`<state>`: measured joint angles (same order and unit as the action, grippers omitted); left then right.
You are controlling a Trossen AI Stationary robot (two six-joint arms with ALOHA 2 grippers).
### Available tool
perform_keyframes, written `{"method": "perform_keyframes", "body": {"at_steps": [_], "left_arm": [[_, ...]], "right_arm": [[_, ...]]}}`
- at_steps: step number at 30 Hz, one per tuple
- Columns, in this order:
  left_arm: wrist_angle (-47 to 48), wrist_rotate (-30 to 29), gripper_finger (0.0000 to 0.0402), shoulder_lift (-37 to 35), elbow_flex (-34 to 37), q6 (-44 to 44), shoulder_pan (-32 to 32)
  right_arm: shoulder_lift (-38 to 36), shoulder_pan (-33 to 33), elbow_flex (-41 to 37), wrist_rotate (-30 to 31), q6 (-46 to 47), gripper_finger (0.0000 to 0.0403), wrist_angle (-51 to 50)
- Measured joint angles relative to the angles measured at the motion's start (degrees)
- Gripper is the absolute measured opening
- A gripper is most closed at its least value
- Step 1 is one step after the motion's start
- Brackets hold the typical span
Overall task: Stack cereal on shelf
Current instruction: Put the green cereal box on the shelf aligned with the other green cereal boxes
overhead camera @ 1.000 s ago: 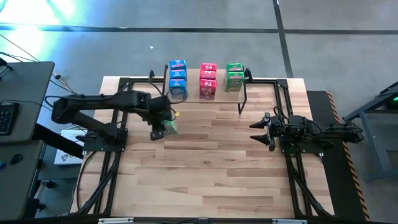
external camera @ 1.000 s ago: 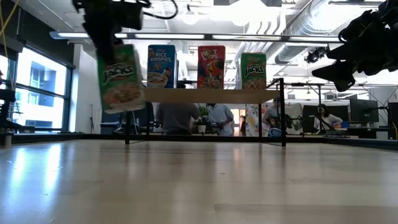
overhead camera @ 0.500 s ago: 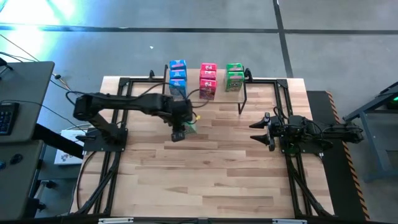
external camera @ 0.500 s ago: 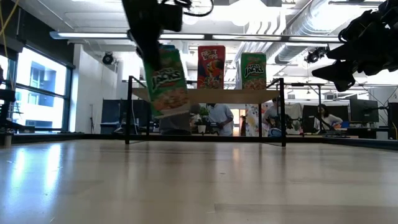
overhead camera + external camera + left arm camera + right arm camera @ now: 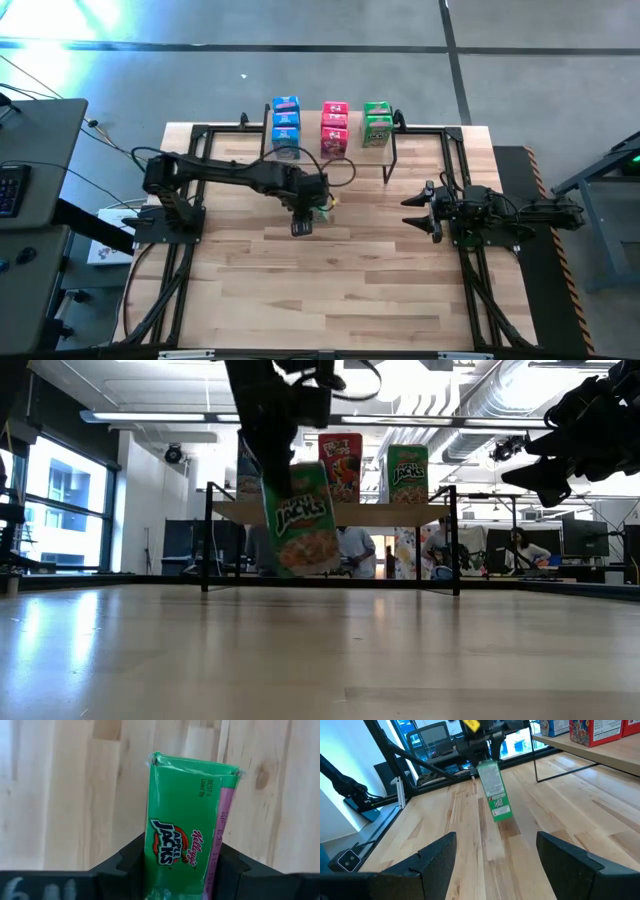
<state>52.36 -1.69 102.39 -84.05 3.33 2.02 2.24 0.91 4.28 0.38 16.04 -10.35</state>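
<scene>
My left gripper (image 5: 316, 207) hangs over the middle of the table, in front of the shelf, shut on a green cereal box (image 5: 300, 520), which also shows in the left wrist view (image 5: 185, 825) and the right wrist view (image 5: 494, 790). The shelf (image 5: 340, 513) stands at the table's far edge on thin black legs. On it stand blue (image 5: 285, 125), pink-red (image 5: 334, 128) and green (image 5: 377, 122) boxes upright on their bottom ends. My right gripper (image 5: 412, 212) waits open at the table's right side, with nothing between its fingers. My left gripper pinches the green box's upper end (image 5: 170, 870) between its two fingers, one on each broad face. The fingers (image 5: 131, 865) come steeply from above, pointing down. The box hangs below them, clear of the table, tilted with its lower end (image 5: 320, 565) toward the table's right.
Black frame rails (image 5: 180, 270) run along the table's left and right sides. Open wood tabletop (image 5: 330, 280) lies between the arms and toward the near edge. People and desks show in the room behind the shelf (image 5: 350, 550).
My left gripper has carried the green box toward the table's right, from the left side to in front of the shelf's middle, sinking a little. The box stays held, clear of the table and tilted.
</scene>
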Motion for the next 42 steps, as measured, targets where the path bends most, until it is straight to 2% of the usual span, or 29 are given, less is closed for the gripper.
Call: {"method": "perform_keyframes", "body": {"at_steps": [14,31,42], "left_arm": [[-0.2,2.7,0.0153,4.2,0.0,0.1,-0.8],[-0.5,3.8,0.0263,3.7,0.1,0.8,-1.1],[4.5,2.6,0.027,-1.3,-5.6,4.0,-0.2]], "right_arm": [[0.0,0.0,0.0,0.0,0.0,0.0267,0.0],[0.0,0.0,0.0,0.0,0.0,0.0267,0.0],[0.6,0.0,0.0,0.0,0.0,0.0267,0.0]]}}
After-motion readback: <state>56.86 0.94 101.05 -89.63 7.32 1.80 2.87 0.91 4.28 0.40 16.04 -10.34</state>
